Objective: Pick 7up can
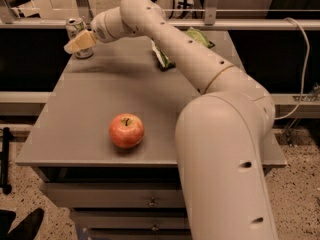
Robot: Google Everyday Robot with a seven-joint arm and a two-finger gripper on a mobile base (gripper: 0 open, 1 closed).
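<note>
A matte grey drawer-fronted table (100, 99) stands on speckled flooring (300, 194), carrying a round red apple (126, 130) near the front and a crinkled green bag (163, 59) at the rear. The small silver-topped can (75, 24), label illegible, stands at the far left corner. The tan gripper (79, 42) overlaps it, and whether it is spread or closed cannot be told.

Matt plastic pincer (80, 41) by the shiny metal 7up can (74, 27).

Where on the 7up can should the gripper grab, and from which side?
Probably grip the 7up can around its mid-body, coming in level from the middle of the table, where the gripper is, right at the can. It stands upright at the far left corner in the picture, and its slim, straight round wall suits a side grasp.
</note>
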